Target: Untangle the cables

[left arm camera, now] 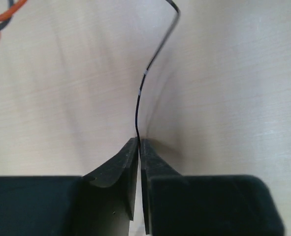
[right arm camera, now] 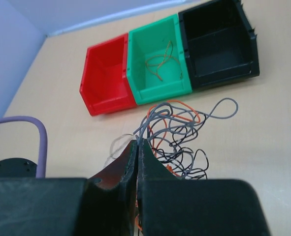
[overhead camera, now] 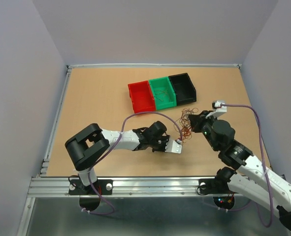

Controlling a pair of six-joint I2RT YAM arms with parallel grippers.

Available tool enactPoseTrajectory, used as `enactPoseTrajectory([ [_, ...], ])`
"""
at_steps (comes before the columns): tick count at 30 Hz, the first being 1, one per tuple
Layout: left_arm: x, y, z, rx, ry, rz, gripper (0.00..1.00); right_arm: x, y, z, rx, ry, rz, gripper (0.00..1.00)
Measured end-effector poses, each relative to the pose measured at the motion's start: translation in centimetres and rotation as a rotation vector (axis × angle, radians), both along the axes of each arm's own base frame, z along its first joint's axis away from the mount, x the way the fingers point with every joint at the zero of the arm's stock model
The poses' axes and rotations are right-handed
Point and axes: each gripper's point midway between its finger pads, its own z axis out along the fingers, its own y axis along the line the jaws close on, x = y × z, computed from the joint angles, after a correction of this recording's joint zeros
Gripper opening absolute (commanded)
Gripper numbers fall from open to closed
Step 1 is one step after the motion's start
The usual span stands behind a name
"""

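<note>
The left gripper (left arm camera: pixel 139 145) sits closed on a thin black wire (left arm camera: pixel 136 113) — apparently pinched — above the table (left arm camera: pixel 224 98).

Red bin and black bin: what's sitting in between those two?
The green bin sits between the red bin and the black bin, with a thin brownish wire lying inside. The right wrist view shows it best.

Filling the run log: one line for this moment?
left gripper: shut on black wire | right gripper: shut on tangle | green bin: loose wire inside
</note>
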Motion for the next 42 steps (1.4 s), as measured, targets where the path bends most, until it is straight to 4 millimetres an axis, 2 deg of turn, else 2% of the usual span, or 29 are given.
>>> enactPoseTrajectory([
  [2, 0.0, 0.0, 0.0, 0.003, 0.002, 0.004, 0.00, -0.6, -1.3, 1.1, 0.042, -0.044, -0.041, 0.01],
  [7, 0.1, 0.1, 0.0, 0.006, 0.000, 0.006, 0.00, -2.3, -4.9, 3.5, 0.145, -0.149, -0.142, 0.01],
  [9, 0.2, 0.3, 0.2, 0.005, -0.004, 0.011, 0.00, -3.4, -6.7, 5.3, 0.212, -0.210, -0.181, 0.01],
  [12, 0.3, 1.6, 2.0, -0.025, -0.007, 0.026, 0.00, -4.5, -8.6, 6.7, 0.278, -0.260, -0.232, 0.01],
  [15, 2.0, 3.1, 6.9, -0.148, -0.010, 0.057, 0.00, -4.4, -9.5, 6.2, 0.275, -0.247, -0.280, 0.01],
  [16, 3.0, 4.0, 9.5, -0.220, -0.010, 0.072, 0.00, -4.2, -9.7, 5.7, 0.259, -0.232, -0.300, 0.01],
  [19, 6.9, 7.8, 16.4, -0.385, -0.067, 0.170, 0.00, -3.5, -9.7, 4.1, 0.200, -0.184, -0.333, 0.01],
  [21, 8.7, 10.3, 20.6, -0.474, -0.125, 0.230, 0.00, -3.1, -9.6, 3.2, 0.165, -0.154, -0.346, 0.05],
  [24, 7.8, 11.6, 25.0, -0.584, -0.154, 0.257, 0.00, -2.9, -9.6, 2.4, 0.138, -0.132, -0.362, 0.04],
  [25, 7.7, 11.7, 25.7, -0.602, -0.163, 0.262, 0.00, -2.8, -9.7, 2.3, 0.132, -0.128, -0.369, 0.01],
  [28, 7.7, 13.0, 28.6, -0.702, -0.176, 0.373, 0.00, -2.9, -10.2, 2.3, 0.135, -0.128, -0.394, 0.01],
  [30, 8.3, 14.1, 29.6, -0.740, -0.192, 0.445, 0.00, -3.1, -10.8, 2.5, 0.150, -0.136, -0.418, 0.01],
  [33, 10.6, 17.1, 31.1, -0.813, -0.212, 0.646, 0.00, -3.8, -11.9, 3.3, 0.197, -0.167, -0.452, 0.01],
  [39, 14.2, 23.3, 31.6, -0.887, -0.254, 0.948, 0.00, -4.5, -13.1, 3.8, 0.236, -0.188, -0.490, 0.00],
  [40, 14.5, 24.0, 31.7, -0.898, -0.254, 0.977, 0.00, -4.5, -13.2, 3.7, 0.233, -0.185, -0.491, 0.01],
  [42, 14.3, 24.0, 31.8, -0.911, -0.252, 0.963, 0.00, -4.5, -13.1, 3.4, 0.223, -0.177, -0.492, 0.04],
])
